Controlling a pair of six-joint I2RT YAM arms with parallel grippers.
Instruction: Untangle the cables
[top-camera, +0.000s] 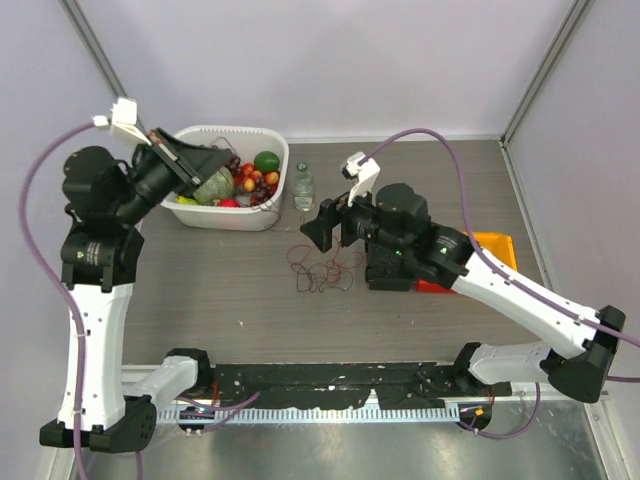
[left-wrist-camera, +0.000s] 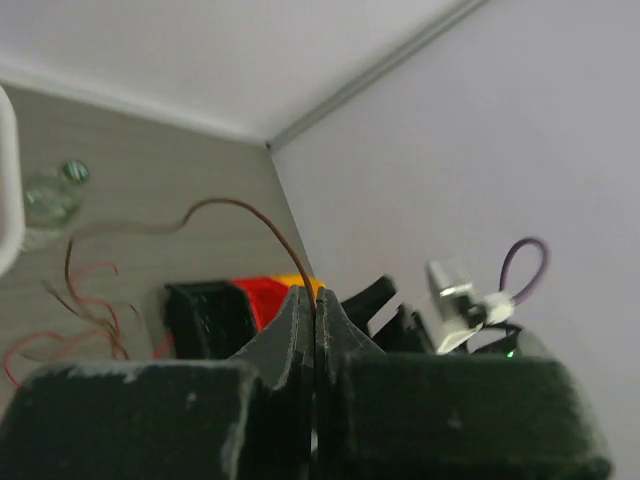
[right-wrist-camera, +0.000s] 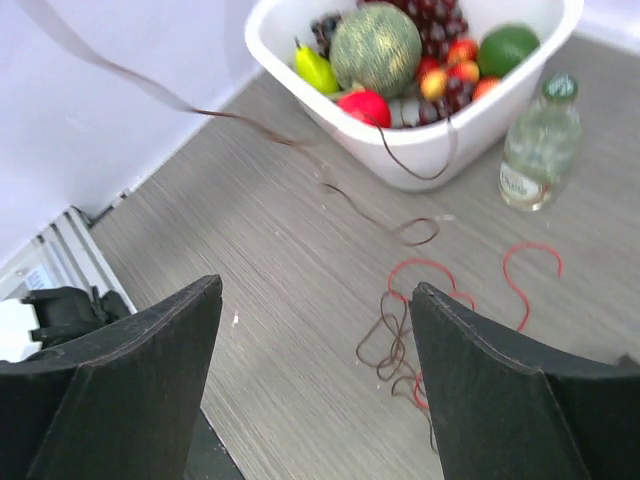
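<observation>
Left end effector (left-wrist-camera: 315, 300) clamped on one brown cable (left-wrist-camera: 250, 210), right end effector (right-wrist-camera: 315, 290) apart.
The left jaws are pressed together on the thin brown cable, which hangs in the air clear of the clump (top-camera: 325, 268) of red and brown cables. The clump lies on the surface (top-camera: 220, 280) under the right end effector, whose fingers stand wide apart; a basket (right-wrist-camera: 440, 150) and a bottle (right-wrist-camera: 540, 150) are beyond it.

The left hand (left-wrist-camera: 315, 302) pinches a brown cable (left-wrist-camera: 238, 204) arcing toward red cables (left-wrist-camera: 95, 300) on the table (left-wrist-camera: 170, 150).
</observation>
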